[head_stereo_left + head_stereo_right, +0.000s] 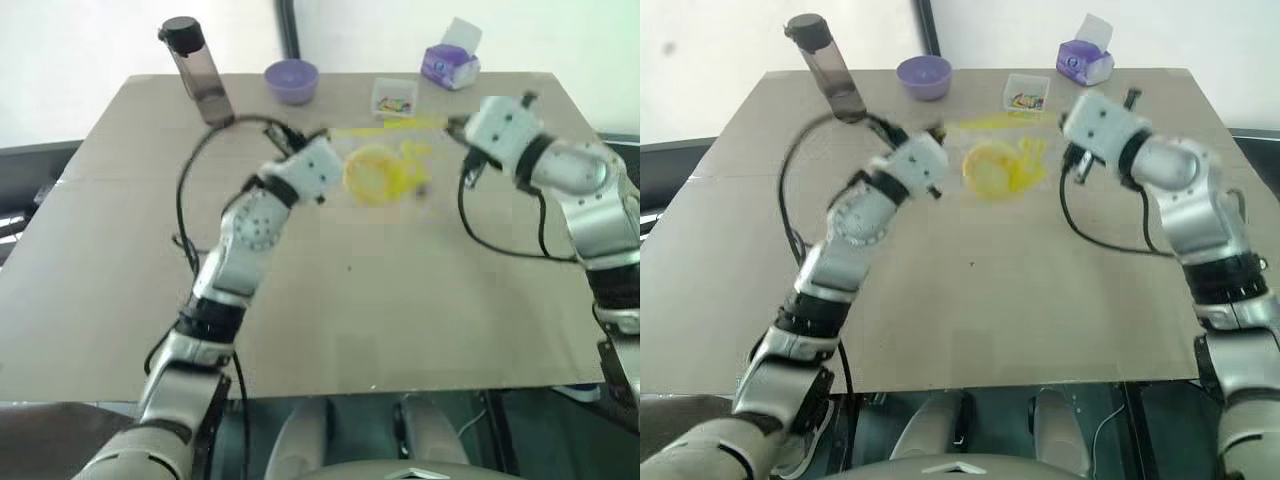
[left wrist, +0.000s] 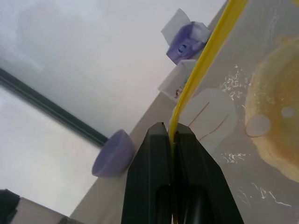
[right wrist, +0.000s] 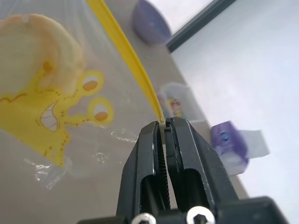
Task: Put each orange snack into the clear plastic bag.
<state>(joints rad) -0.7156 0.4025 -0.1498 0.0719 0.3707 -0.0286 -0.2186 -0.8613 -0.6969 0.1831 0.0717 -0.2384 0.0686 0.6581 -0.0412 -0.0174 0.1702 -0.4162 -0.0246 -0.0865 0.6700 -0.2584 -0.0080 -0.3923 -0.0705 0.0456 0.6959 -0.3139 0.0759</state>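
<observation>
Our left gripper and right gripper each pinch clear plastic bag seal strip; wrist views show orange snack inside. Brown table, white wall.

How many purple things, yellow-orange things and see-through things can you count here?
Purple: 2, bowl, tissue box
Yellow-orange: 1, orange snack
See-through: 3, clear plastic bag, bottle, small box
Total: 6

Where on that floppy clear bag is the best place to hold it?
By the yellow seal strip along the clear plastic bag's top edge, one end per side. It is the stiffest part, and the orange snack hangs below it. Both left gripper and right gripper pinch it there.
</observation>
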